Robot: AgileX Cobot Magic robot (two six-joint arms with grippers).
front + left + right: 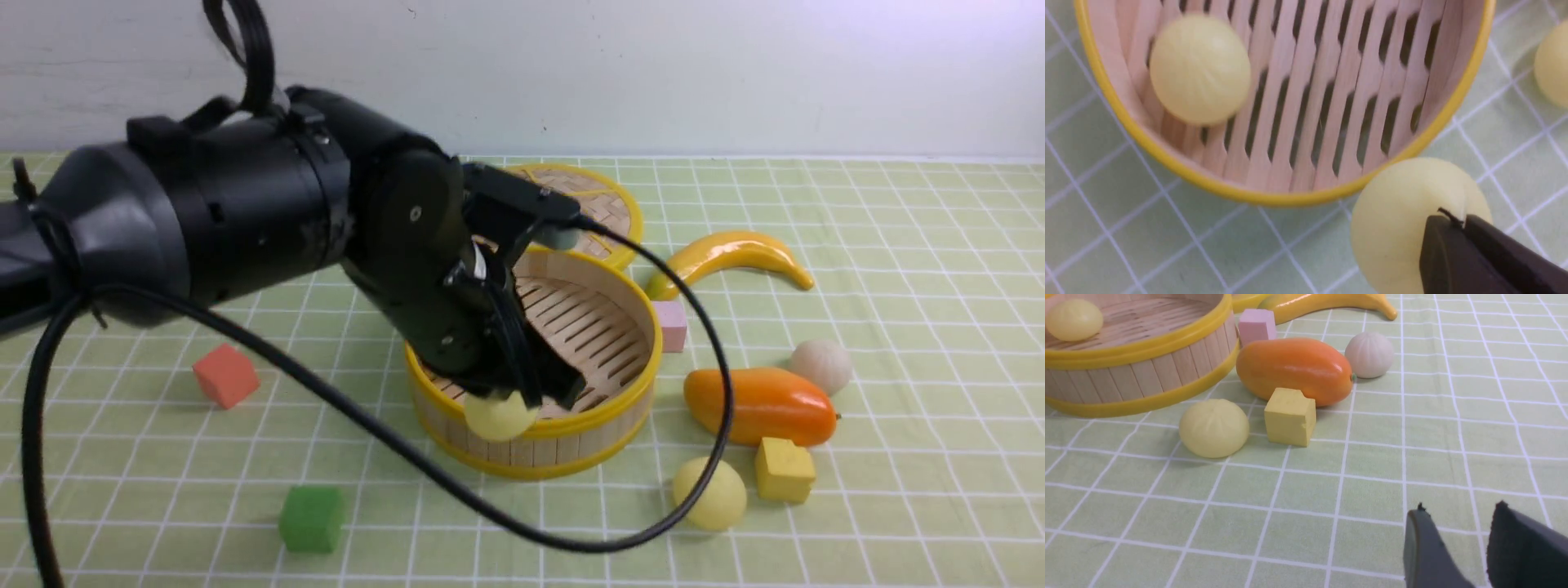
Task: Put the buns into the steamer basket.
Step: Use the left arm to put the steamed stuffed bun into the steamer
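Note:
The steamer basket [629, 392] stands mid-table. My left gripper [510, 404] is shut on a pale yellow bun [496, 416] and holds it at the basket's near rim; in the left wrist view the fingertips [1437, 228] pinch this bun [1396, 220] just outside the rim [1274, 198]. A second pale yellow bun [1199, 69] lies on the slatted floor inside. A third pale yellow bun [709, 492] and an off-white bun [821, 365] lie on the cloth to the right. My right gripper [1457, 510] is open and empty, low over the cloth, apart from the third bun [1213, 427].
An orange mango [759, 404], a yellow cube [784, 469], a pink cube [671, 325] and a banana [731, 255] lie right of the basket. The woven lid [608, 208] lies behind it. A red cube [225, 375] and a green cube [311, 518] sit left. My left arm's cable [718, 457] loops over the cloth.

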